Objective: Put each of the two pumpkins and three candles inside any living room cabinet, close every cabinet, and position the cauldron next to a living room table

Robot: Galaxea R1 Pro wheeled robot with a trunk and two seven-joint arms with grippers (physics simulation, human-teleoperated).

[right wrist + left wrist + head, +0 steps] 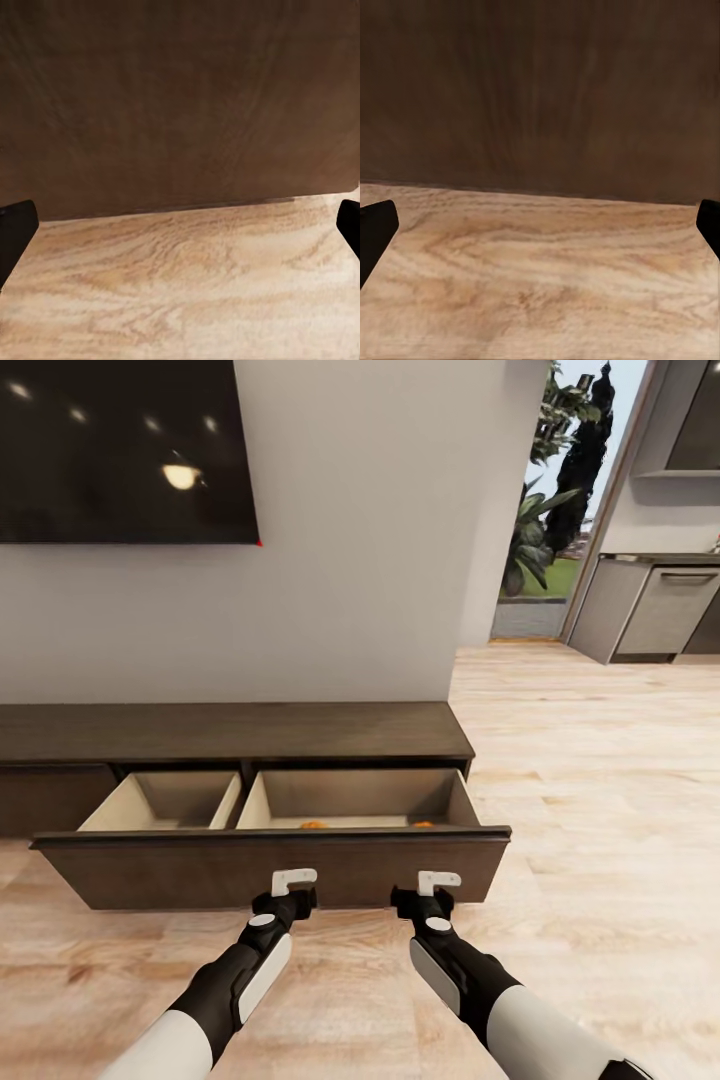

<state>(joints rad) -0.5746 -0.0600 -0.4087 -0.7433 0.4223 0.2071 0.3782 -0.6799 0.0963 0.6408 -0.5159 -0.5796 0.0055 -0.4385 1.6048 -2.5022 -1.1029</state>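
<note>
Pulled wide open: the drawer point(270, 870) of the low dark cabinet point(230, 732) under a wall-mounted television point(125, 450). Just visible above the drawer front, inside the right compartment, two pumpkins point(315, 824), well apart. Close before that front, low over the wood floor point(600, 860): left gripper point(293, 881) and right gripper point(438, 882), both spread wide, holding nothing.

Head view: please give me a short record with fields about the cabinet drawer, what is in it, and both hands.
drawer: cabinet drawer pulled open
contents: two orange pumpkins, one and another, mostly hidden by the front panel
left hand: open, empty, facing the drawer front
right hand: open, empty, facing the drawer front
floor: light wood
</note>
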